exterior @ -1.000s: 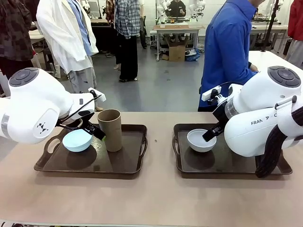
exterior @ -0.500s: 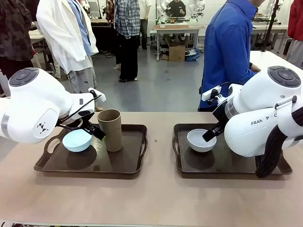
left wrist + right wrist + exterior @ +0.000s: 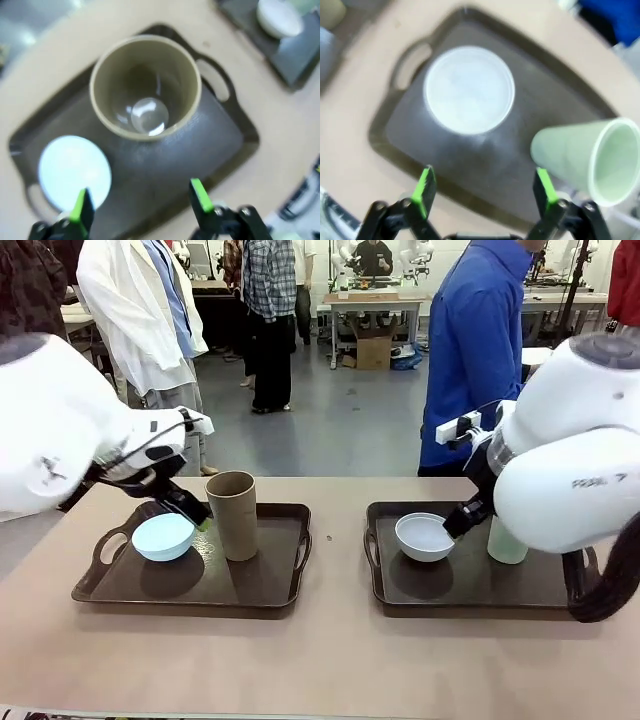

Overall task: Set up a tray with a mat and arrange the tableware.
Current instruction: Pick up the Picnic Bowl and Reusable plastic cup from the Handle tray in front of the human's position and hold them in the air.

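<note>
On the left brown tray (image 3: 280,585) a pale blue bowl (image 3: 163,537) stands beside an upright tan-brown tumbler (image 3: 232,515). My left gripper (image 3: 192,512) hovers between them, open and holding nothing. From the left wrist I look down on the tumbler (image 3: 145,85), the blue bowl (image 3: 74,172) and my open left gripper (image 3: 140,202). The right tray (image 3: 450,590) carries a white bowl (image 3: 424,537) and a pale green tumbler (image 3: 505,540). My right gripper (image 3: 460,518) hangs open just above the bowl's right rim. The right wrist view holds the white bowl (image 3: 469,89), the green tumbler (image 3: 585,155) and my open right gripper (image 3: 484,186).
A person in a blue shirt (image 3: 480,350) stands at the far edge behind the right tray. Bare tan table (image 3: 330,660) lies between the trays and along the front. Both trays have cut-out handles (image 3: 112,545) at their ends.
Both arms have lifted and drawn back a little from the bowls. The right arm's rise has uncovered the pale green tumbler on the right tray. Bowls and tan tumbler have not moved.
</note>
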Robot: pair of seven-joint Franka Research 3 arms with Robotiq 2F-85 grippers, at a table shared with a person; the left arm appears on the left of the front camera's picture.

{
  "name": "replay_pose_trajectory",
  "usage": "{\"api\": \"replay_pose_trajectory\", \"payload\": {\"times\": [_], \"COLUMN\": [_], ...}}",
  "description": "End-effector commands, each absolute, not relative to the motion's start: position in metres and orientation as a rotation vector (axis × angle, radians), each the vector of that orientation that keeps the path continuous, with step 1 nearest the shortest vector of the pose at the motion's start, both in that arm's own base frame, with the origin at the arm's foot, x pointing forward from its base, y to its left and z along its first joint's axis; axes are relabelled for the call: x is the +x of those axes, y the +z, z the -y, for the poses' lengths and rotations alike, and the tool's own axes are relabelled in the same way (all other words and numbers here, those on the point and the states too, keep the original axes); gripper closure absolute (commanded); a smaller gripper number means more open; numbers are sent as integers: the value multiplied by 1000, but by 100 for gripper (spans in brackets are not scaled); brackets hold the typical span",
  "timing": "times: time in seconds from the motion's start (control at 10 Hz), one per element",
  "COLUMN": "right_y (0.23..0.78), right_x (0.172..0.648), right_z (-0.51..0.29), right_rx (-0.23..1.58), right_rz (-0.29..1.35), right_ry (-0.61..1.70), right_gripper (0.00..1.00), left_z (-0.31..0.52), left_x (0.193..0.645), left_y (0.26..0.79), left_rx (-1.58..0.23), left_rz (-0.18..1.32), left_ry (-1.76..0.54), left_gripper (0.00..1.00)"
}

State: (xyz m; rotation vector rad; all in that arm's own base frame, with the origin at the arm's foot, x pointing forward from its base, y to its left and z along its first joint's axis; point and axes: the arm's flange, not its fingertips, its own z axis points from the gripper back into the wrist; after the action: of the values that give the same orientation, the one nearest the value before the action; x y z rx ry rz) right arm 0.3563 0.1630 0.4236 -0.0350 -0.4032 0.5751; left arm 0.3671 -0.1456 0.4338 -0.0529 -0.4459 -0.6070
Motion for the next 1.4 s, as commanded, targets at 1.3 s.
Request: {"api": "replay_pose_trajectory", "payload": {"times": [1.3], "right_y": [438], "right_x": [241], "right_z": [163], "right_rx": [787], "right_rz": [429], "right_ry": [-137], "right_gripper": [0], "left_z": [-79], "left_x": [328], "left_y": [462], "left_rx": [-882], "left_rz": [308], "left_ry": [7], "left_gripper": [0]}}
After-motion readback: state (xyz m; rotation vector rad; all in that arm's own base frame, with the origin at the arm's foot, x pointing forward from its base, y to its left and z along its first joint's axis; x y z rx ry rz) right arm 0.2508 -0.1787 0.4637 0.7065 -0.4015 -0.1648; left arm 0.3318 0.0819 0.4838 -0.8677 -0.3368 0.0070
